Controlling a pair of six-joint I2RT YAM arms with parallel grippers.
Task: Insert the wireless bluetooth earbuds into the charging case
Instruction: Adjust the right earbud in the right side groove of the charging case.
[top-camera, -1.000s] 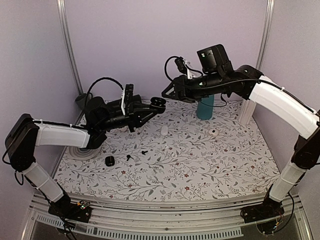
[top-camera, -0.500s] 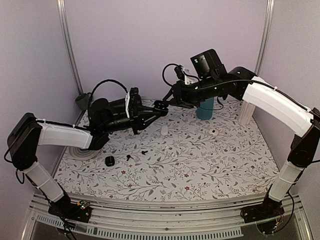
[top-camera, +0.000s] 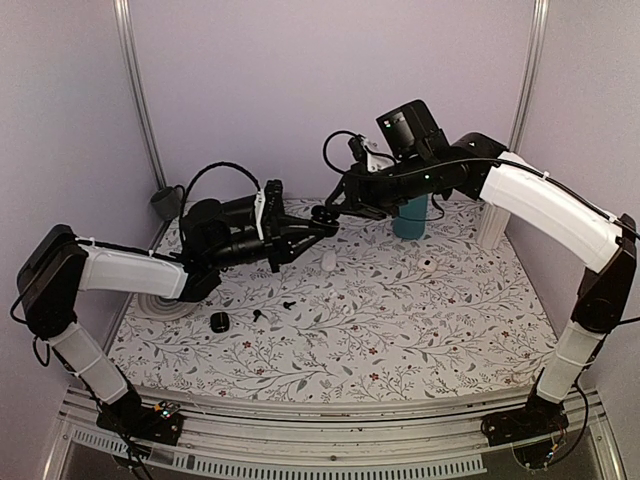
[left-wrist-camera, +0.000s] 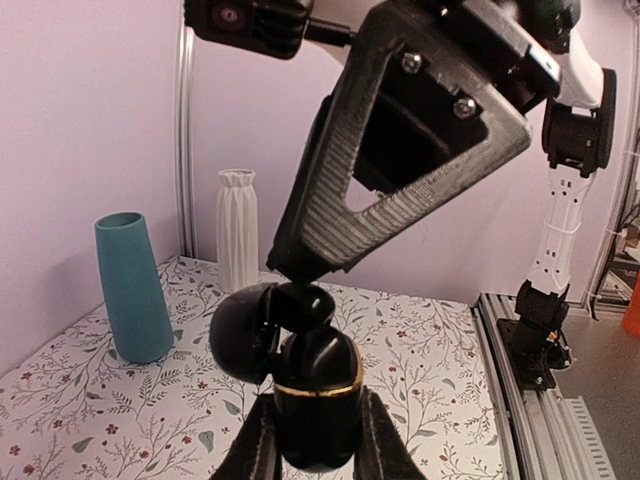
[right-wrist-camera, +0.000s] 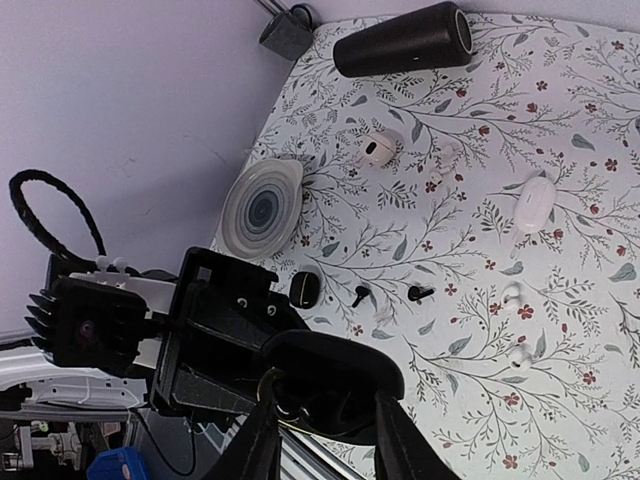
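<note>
We see the left gripper pinching a glossy black, gold-banded charging case, lid open, against the right gripper, whose ribbed tips touch it; we cannot tell their grip. Tiny stemmed earbuds lie on the floral table below.

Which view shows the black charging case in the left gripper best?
Left wrist: the black charging case sits close up between the jaws, lid open. Top external shows only a small dark shape; right wrist, a blurred dark mass.

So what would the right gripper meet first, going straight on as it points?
The black charging case held in the left gripper; the right gripper seems almost touching it, depth unclear.
</note>
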